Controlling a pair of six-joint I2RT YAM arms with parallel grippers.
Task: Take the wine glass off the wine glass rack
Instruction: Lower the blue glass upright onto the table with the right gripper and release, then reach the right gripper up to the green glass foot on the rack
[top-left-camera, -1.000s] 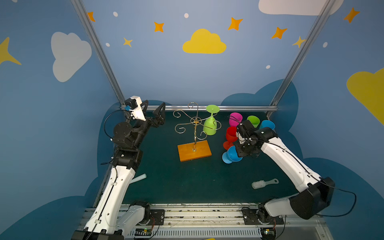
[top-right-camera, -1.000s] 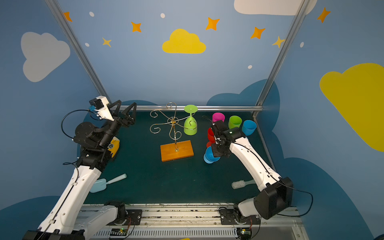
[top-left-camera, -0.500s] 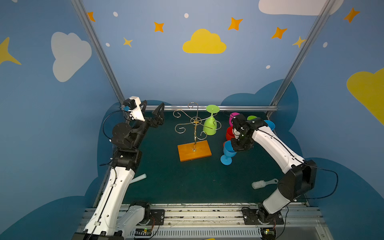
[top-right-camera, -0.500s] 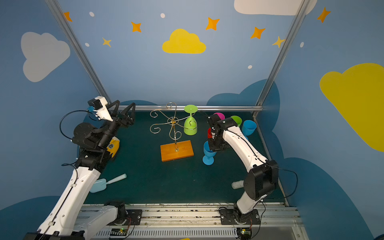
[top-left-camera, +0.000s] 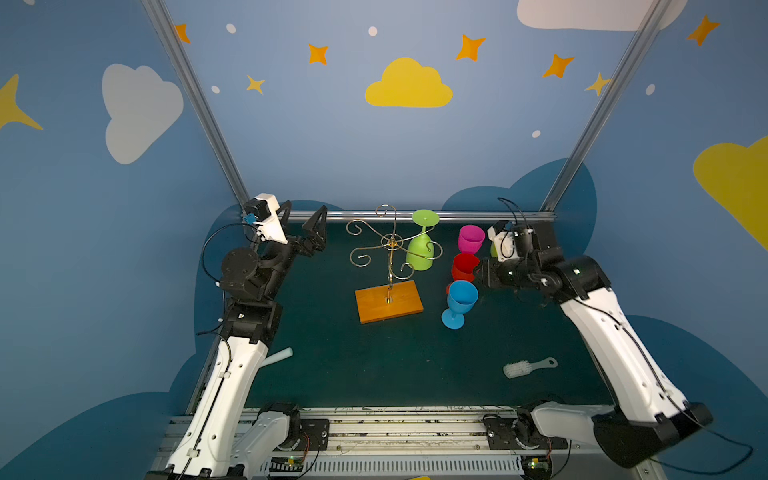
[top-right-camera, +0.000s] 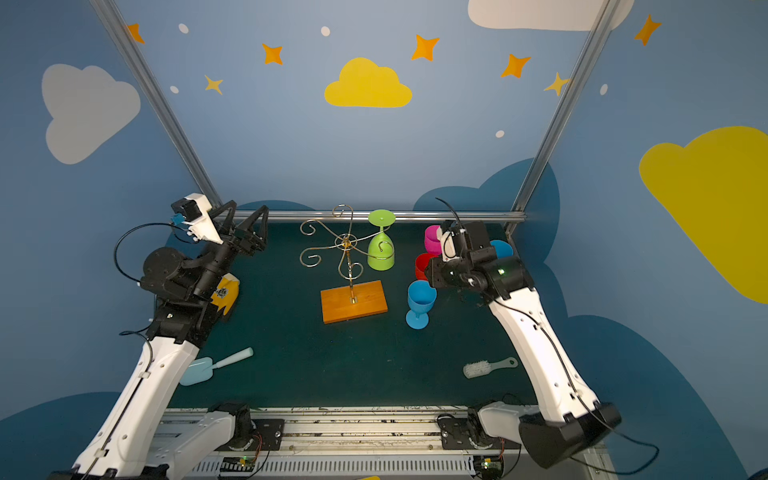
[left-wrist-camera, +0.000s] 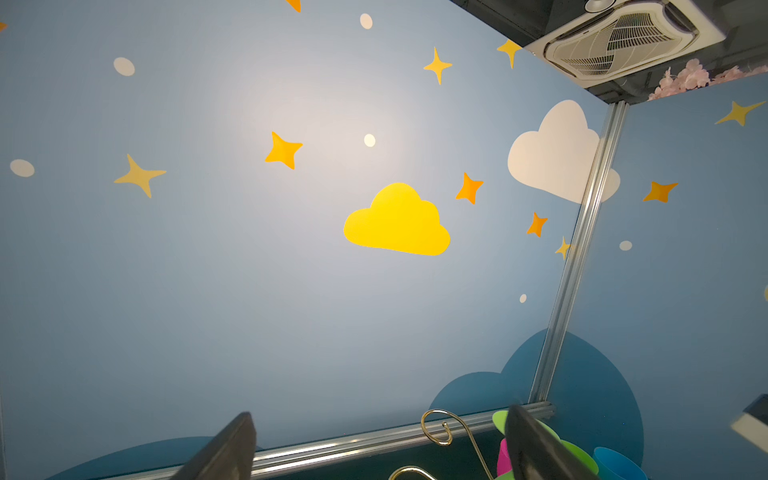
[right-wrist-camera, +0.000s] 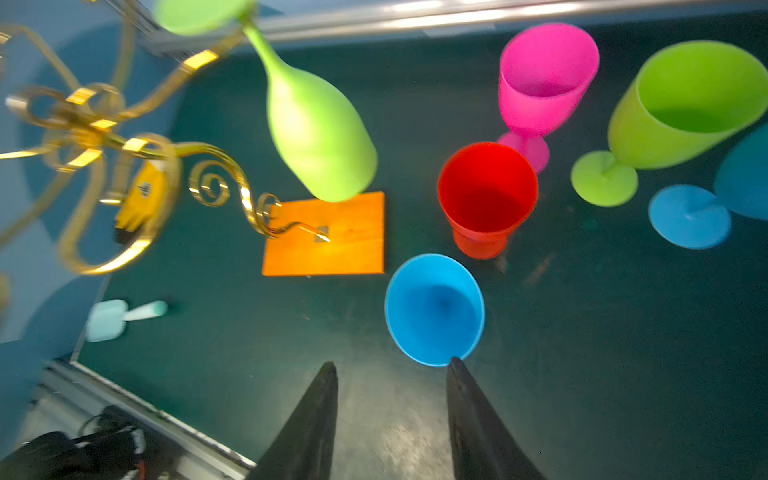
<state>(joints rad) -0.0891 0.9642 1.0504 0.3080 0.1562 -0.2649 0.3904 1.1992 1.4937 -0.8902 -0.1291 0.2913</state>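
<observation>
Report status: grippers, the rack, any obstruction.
Left gripper open, empty, raised. Right gripper open, empty, beside the standing blue glass. One green wine glass hangs upside down on the wine glass rack. Red glass and pink glass stand close beside it.

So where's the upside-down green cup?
In both top views the upside-down green plastic wine glass hangs from the gold wire rack, right of its post, left of the pink goblet.

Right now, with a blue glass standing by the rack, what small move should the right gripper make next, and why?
Probably raise the right gripper toward the hanging green glass: its jaws are apart and empty, the blue glass stands on its own, and that green one is the only glass on the rack.
</observation>
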